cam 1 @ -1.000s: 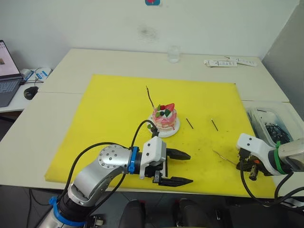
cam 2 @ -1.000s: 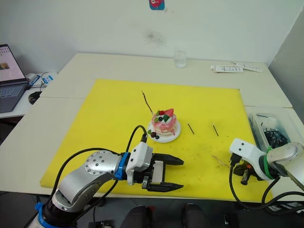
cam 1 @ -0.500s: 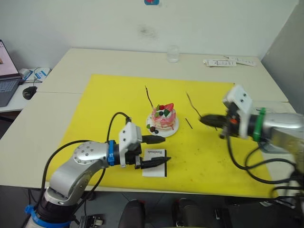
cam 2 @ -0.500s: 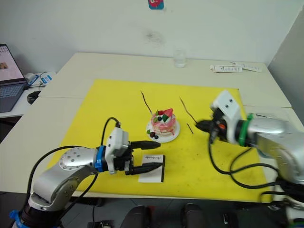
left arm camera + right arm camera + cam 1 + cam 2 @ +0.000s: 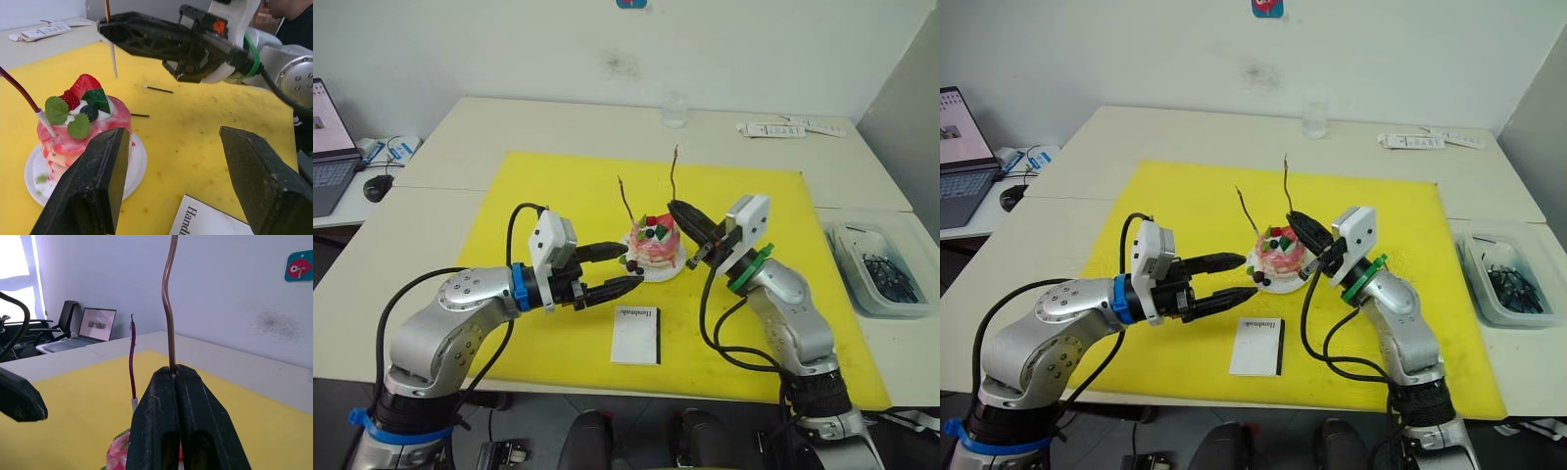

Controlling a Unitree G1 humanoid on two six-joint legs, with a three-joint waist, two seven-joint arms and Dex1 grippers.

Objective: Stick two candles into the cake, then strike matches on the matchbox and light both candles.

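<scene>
The pink cake sits on its white plate at the yellow mat's middle. One candle stands in the cake's left side, leaning left. My right gripper is shut on the second candle and holds it upright, pale end just above the cake's top. My left gripper stands open beside the plate's front left, holding nothing. The white matchbox lies flat on the mat in front of the cake. Two matches lie on the mat to the right of the cake.
The yellow mat covers the table's middle. A glass and flat white strips stand at the back edge. A clear bin of dark items is at the right, a laptop and mouse at the left.
My right gripper took the candle from the mat's front right and carried it left, over the cake. My left gripper left the matchbox on the mat and moved up beside the plate.
</scene>
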